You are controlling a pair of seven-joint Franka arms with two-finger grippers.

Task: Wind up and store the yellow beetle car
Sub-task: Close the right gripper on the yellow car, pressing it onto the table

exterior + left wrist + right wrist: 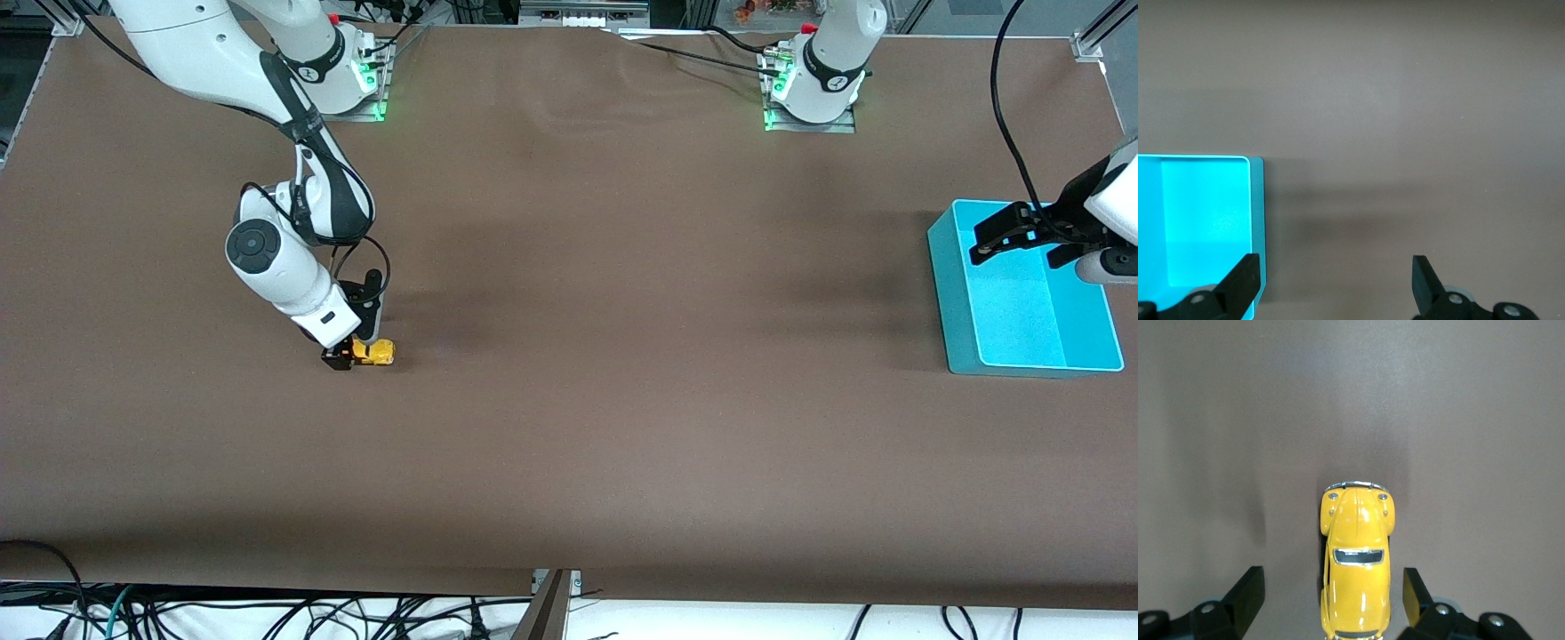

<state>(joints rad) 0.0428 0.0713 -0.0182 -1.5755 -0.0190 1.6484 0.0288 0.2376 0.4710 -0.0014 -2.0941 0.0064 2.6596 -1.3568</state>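
The yellow beetle car (375, 353) stands on the brown table toward the right arm's end. My right gripper (354, 354) is down at the table with its fingers open on either side of the car. In the right wrist view the car (1357, 567) sits between the two fingers with a gap on each side, closer to one finger (1415, 587). My left gripper (1015, 256) is open and empty, hovering over the edge of the cyan bin (956, 293). In the left wrist view the left gripper (1335, 277) has one finger over the bin's wall (1257, 213).
The cyan bin is empty and stands at the left arm's end of the table. The brown table cover (622, 400) spreads between car and bin. Cables hang below the table's front edge (267, 613).
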